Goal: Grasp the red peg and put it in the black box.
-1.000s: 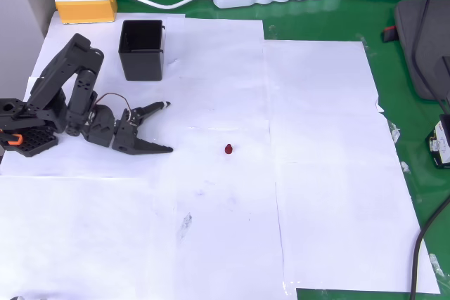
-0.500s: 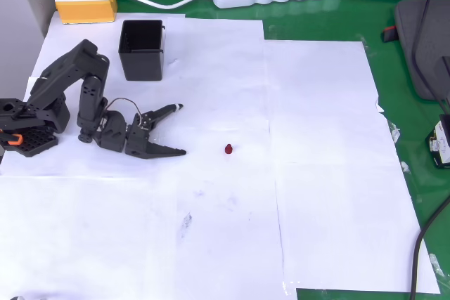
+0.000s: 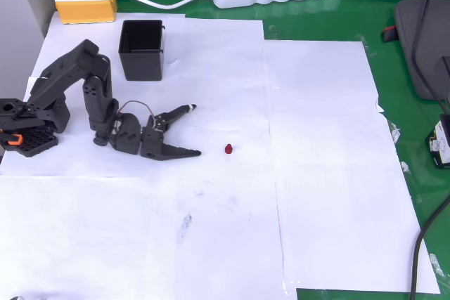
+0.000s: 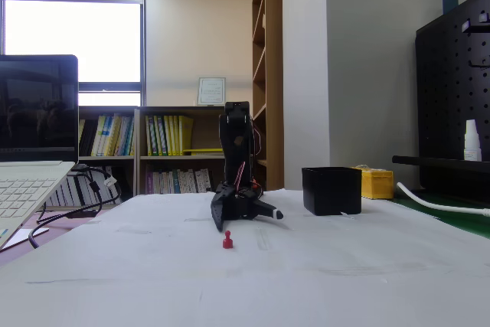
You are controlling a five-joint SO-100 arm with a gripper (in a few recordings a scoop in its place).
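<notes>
While the hand point(image 3: 191, 130) gapes wide left of the red peg point(image 3: 228, 149), centre both fingers around it before closing.

From table level, the tiny dark-red stubby peg point(image 4: 227, 240) stands upright on white paper sheets point(image 4: 321, 266), just in front of the black two-finger gripper point(image 4: 249, 217), whose jaws are spread apart. The small square black plastic box point(image 4: 331, 190) sits off right, with a yellow rectangular box point(image 4: 376, 183) behind it.
</notes>
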